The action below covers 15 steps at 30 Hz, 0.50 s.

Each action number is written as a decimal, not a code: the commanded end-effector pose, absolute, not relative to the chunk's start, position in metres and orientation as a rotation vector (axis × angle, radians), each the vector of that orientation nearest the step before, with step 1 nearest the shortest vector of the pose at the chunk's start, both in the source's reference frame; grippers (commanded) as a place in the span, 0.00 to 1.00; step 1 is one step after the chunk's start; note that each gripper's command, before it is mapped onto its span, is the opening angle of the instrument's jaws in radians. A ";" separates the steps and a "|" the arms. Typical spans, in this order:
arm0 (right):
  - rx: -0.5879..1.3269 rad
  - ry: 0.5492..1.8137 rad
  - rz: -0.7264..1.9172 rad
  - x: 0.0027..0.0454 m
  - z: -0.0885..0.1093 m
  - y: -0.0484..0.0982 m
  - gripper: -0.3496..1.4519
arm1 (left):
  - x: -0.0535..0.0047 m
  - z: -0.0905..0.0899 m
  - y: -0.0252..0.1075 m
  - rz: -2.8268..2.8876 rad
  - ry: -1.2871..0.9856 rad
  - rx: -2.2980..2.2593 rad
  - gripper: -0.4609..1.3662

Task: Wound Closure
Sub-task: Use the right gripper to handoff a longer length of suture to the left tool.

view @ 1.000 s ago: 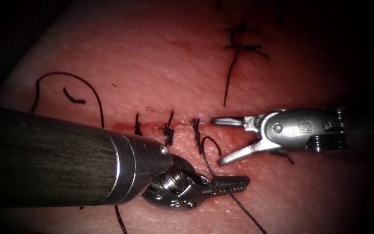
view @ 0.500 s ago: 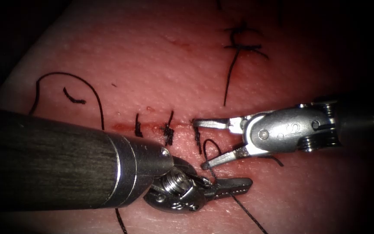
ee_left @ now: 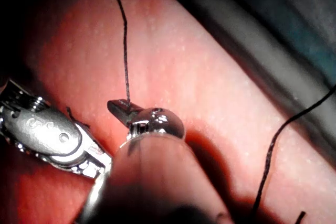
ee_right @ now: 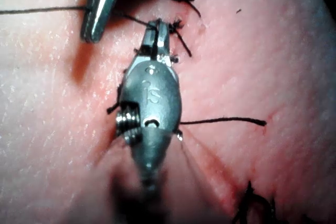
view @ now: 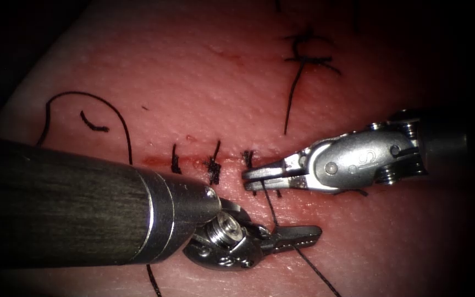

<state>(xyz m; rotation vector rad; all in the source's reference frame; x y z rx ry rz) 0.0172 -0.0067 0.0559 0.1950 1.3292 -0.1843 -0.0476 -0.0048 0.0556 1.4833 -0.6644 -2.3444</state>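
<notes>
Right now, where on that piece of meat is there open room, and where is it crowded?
Bare tissue lies above the cut, between the looping thread and the knotted stitch. It is crowded at the cut's right end: the right tool is shut on thread by the stitches, and the left tool holds thread just below.

the pale pink pork tissue (view: pixel 204 82) looks moist, faintly glossy and finely pebbled. the thin black thread (view: pixel 314 272) is matt and slightly fuzzy at the knots. both polished silver metal pincers (view: pixel 298 236) (view: pixel 262 177) gleam; the left arm's dark shaft (view: pixel 56 203) has a brushed, streaky matt finish.
</notes>
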 end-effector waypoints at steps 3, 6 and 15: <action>0.177 1.313 -0.166 0.0167 0.057 -0.006 0.00 | -0.0479 0.055 -0.005 -2.357 -0.669 1.505 0.75; 0.173 1.308 -0.159 0.0166 0.057 -0.005 0.00 | -0.0485 0.055 -0.005 -2.363 -0.699 1.518 0.90; 0.182 1.294 -0.128 0.0170 0.060 -0.002 0.00 | -0.0503 0.054 -0.006 -2.326 -0.864 1.522 0.83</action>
